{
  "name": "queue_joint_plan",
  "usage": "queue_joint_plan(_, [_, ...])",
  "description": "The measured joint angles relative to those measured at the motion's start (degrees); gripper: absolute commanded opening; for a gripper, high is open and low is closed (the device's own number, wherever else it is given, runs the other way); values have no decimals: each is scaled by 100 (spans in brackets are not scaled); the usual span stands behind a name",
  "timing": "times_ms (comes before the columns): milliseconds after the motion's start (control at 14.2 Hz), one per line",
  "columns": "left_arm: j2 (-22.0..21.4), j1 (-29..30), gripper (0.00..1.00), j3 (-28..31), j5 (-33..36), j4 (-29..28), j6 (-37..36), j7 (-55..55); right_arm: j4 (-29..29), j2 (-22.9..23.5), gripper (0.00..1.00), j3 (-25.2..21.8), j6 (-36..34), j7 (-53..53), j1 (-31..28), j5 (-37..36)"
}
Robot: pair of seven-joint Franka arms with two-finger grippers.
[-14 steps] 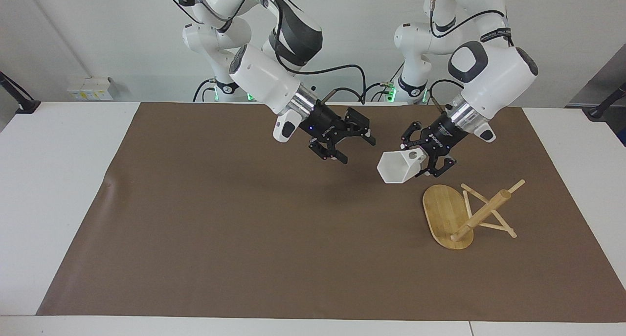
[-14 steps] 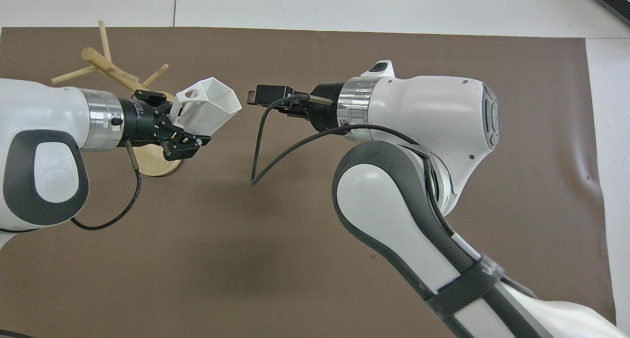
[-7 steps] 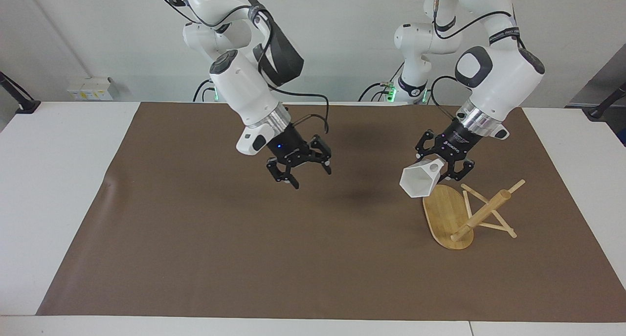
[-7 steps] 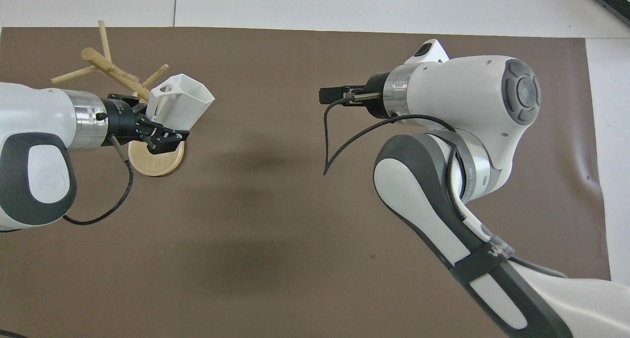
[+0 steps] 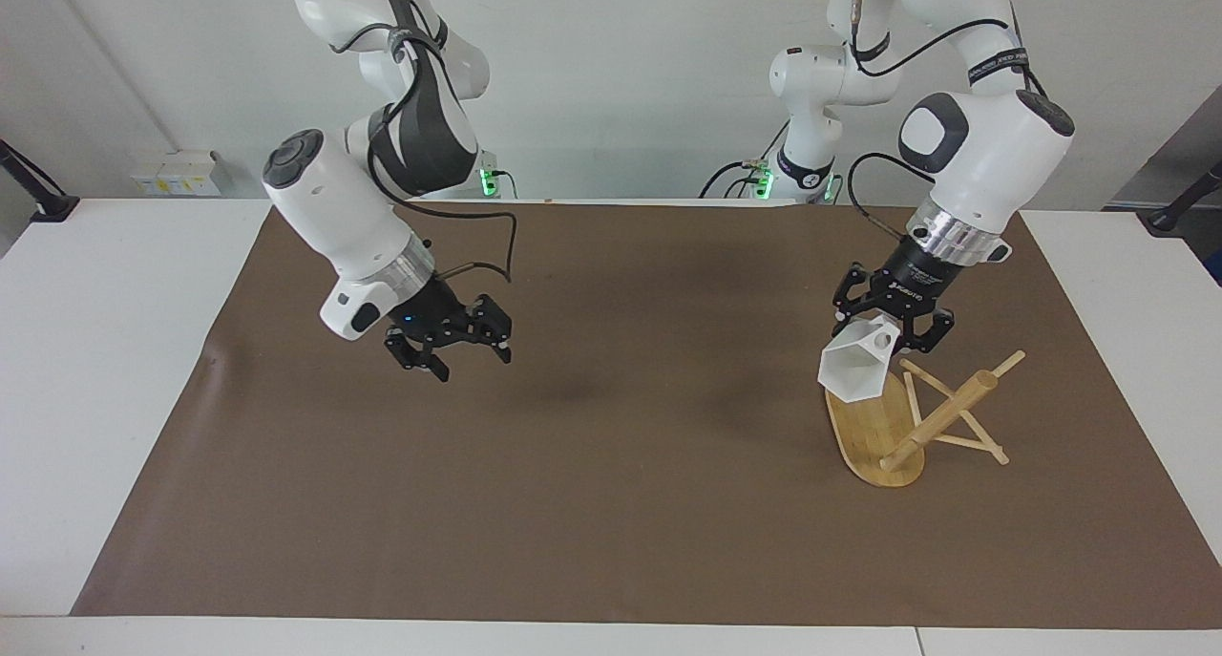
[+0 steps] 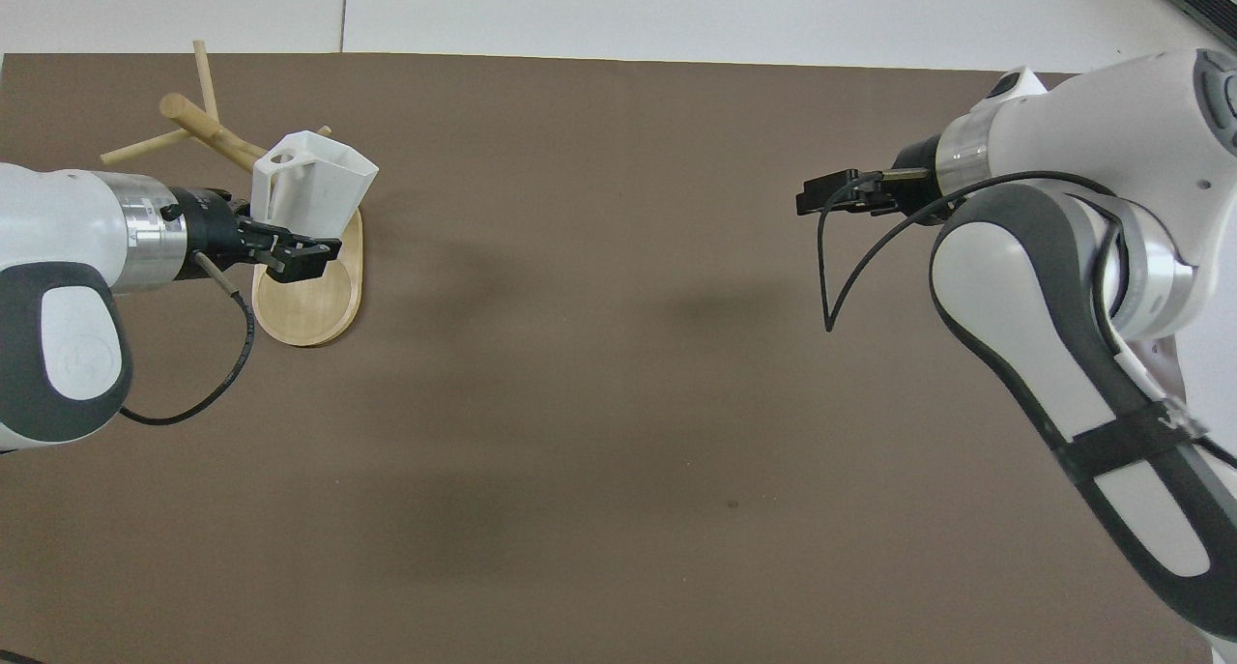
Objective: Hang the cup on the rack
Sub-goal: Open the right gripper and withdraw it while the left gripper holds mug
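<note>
White cup (image 5: 855, 368) one, bamboo rack (image 5: 883, 425) one, grippers two

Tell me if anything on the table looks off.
Nothing looks spilled, broken or toppled. The rack stands on the brown mat, toward the left arm's end. The left gripper holds the cup tilted, mouth downward, over the rack's base; it is not yet on a peg.

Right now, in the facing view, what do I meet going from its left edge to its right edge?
Right gripper, empty over the brown mat → cup, held in the left gripper → rack. The left gripper overlaps the cup, so it has no separate place.
</note>
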Motion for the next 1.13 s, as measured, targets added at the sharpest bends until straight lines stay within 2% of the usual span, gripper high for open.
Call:
queue_joint_plan(282, [34, 11, 0, -8, 1, -46, 228, -413, 2, -101, 100, -40, -407, -30, -177, -1236])
queue_joint_plan(706, [102, 9, 0, -36, 1, -53, 447, -878, 12, -446, 100, -366, -1127, 333, -170, -1770])
queue_joint_plan(1130, [288, 9, 0, -36, 1, -52, 738, -1069, 246, -908, 100, -588, -1792, 376, -170, -1831])
